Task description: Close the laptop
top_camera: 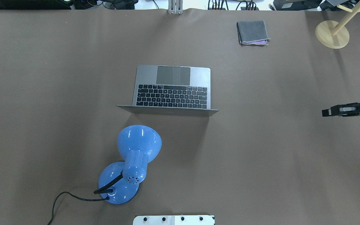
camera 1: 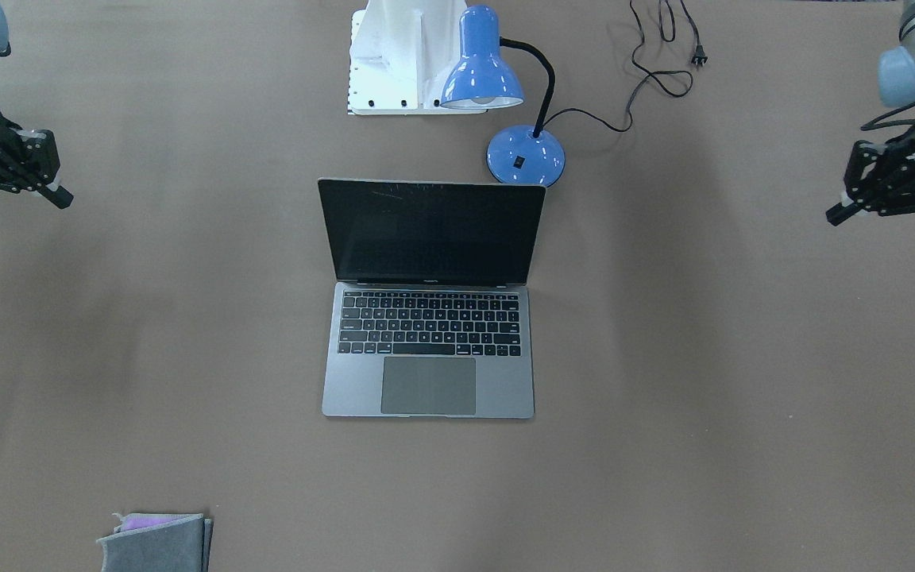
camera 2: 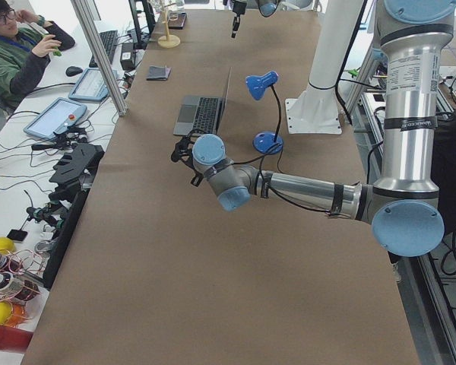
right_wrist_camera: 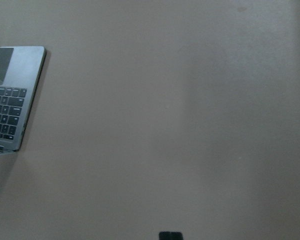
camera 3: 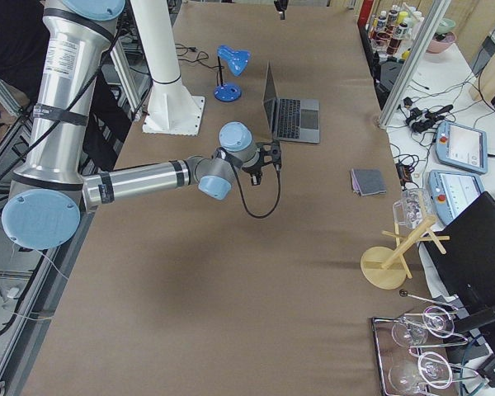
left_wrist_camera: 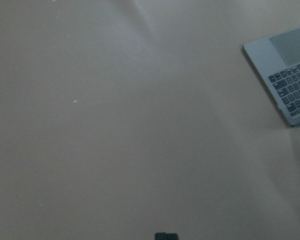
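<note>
The laptop (camera 1: 431,300) was found open at the middle of the table (camera 1: 704,413), lid upright, untouched. The left gripper (camera 1: 840,213) and right gripper (camera 1: 60,195) were held well apart from it, both pinched narrow, empty. The whole closing was judged left undone.

Grey laptop (camera 1: 429,361) open mid-table, dark screen upright, keyboard exposed.

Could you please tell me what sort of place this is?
Most likely a robotics lab: a robot arm reaching over a brown-covered table, an operator seated alongside, and a teach pendant on the side bench.
</note>
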`<act>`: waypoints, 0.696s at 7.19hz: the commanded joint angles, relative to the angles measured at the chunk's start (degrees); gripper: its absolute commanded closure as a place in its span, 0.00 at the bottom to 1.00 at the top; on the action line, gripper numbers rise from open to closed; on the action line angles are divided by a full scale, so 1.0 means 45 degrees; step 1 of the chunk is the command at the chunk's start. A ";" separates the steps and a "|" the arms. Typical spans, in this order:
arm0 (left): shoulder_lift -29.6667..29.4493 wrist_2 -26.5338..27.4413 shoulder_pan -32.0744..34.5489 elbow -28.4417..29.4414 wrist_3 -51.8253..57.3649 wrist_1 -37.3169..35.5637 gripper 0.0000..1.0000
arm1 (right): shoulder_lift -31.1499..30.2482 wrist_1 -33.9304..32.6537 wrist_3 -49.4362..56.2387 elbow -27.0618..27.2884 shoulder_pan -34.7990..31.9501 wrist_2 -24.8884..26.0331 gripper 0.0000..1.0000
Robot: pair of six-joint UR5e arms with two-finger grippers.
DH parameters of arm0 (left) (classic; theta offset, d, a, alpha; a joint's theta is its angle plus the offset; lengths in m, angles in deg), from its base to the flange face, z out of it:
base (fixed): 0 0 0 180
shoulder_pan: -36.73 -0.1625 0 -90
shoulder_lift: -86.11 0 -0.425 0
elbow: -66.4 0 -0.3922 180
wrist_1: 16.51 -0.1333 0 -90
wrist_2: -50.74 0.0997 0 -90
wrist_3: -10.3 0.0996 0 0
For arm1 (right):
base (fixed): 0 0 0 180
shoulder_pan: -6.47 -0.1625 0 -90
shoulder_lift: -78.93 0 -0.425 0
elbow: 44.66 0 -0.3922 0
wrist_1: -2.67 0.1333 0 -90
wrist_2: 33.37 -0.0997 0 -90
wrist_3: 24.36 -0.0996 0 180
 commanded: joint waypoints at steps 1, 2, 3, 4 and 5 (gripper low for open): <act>-0.0426 0.0096 -0.2112 0.0026 -0.4329 0.2276 1.00 | 0.0950 0.0331 -0.2097 0.0158 0.1647 0.0988 1.00; -0.0776 0.0135 -0.2740 0.0046 -0.5351 0.2884 1.00 | 0.1167 0.0331 -0.3073 0.0604 0.2835 0.2330 1.00; -0.1205 0.0271 -0.3036 0.0046 -0.5768 0.2910 1.00 | 0.1769 0.0331 -0.3972 0.0744 0.3582 0.2981 1.00; -0.1305 0.0756 -0.3542 0.0046 -0.5965 0.2910 1.00 | 0.2162 0.0312 -0.4329 0.0745 0.4266 0.3722 1.00; -0.1732 0.1727 -0.4436 0.0046 -0.6373 0.2929 1.00 | 0.2436 0.0312 -0.4410 0.0764 0.5085 0.4871 1.00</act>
